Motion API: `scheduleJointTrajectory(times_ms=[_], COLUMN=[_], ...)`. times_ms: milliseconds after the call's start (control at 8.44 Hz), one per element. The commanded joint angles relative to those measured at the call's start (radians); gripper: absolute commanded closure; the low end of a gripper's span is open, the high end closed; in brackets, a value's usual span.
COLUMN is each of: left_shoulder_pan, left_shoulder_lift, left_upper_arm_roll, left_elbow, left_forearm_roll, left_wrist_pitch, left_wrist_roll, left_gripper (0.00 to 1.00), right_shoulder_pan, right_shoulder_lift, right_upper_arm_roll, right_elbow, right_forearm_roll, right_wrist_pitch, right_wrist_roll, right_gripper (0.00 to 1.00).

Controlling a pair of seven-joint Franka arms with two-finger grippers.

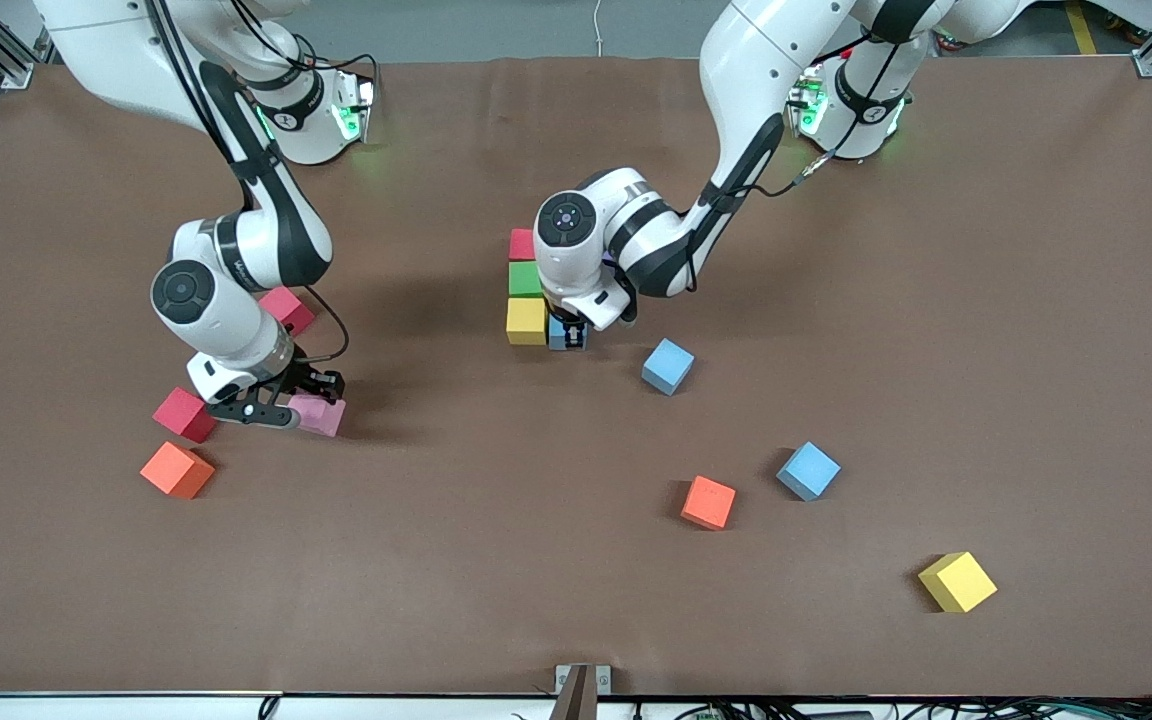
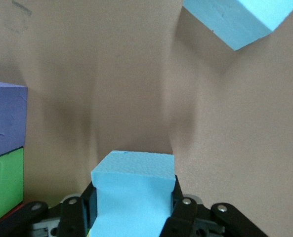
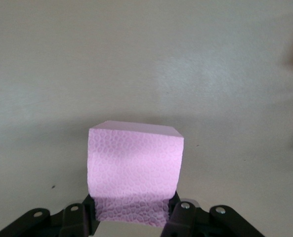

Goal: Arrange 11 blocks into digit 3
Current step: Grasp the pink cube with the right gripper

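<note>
A column of blocks lies mid-table: red (image 1: 522, 244), green (image 1: 525, 279), yellow (image 1: 526, 320). My left gripper (image 1: 567, 336) is shut on a light blue block (image 2: 134, 173), low and right beside the yellow one. The left wrist view also shows a purple block (image 2: 5, 118) next to the green block (image 2: 3, 185). My right gripper (image 1: 301, 411) is shut on a pink block (image 3: 134, 168) above the table, between a red block (image 1: 184, 414) and another red block (image 1: 286, 308).
Loose blocks lie about: orange (image 1: 177, 469) near the right gripper, light blue (image 1: 667, 366) close to the left gripper, orange (image 1: 708, 502), light blue (image 1: 808, 470), and yellow (image 1: 957, 581) nearest the front camera. Brown mat (image 1: 436, 580) covers the table.
</note>
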Motion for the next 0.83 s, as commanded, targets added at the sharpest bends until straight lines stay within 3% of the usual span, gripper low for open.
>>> scheduleJointTrajectory(times_ms=[0, 592, 711], left_shoulder_pan=[-0.011, -0.019, -0.019], left_shoulder_lift=[0.011, 0.015, 0.018], left_upper_arm_roll=[0.008, 0.008, 0.008], left_elbow=[0.02, 0.02, 0.02], left_forearm_roll=[0.016, 0.016, 0.016], left_wrist_pitch=[0.002, 0.017, 0.018], left_wrist_roll=[-0.01, -0.012, -0.01], left_gripper=[0.51, 0.51, 0.41], right_shoulder_pan=[0.007, 0.031, 0.031], right_shoulder_lift=[-0.019, -0.017, -0.017], right_upper_arm_roll=[0.0, 0.0, 0.0], right_elbow=[0.044, 0.062, 0.064], right_forearm_roll=[0.014, 0.014, 0.014], right_wrist_pitch=[-0.086, -0.088, -0.088], right_wrist_roll=[-0.05, -0.055, -0.053], right_gripper=[0.98, 0.99, 0.99])
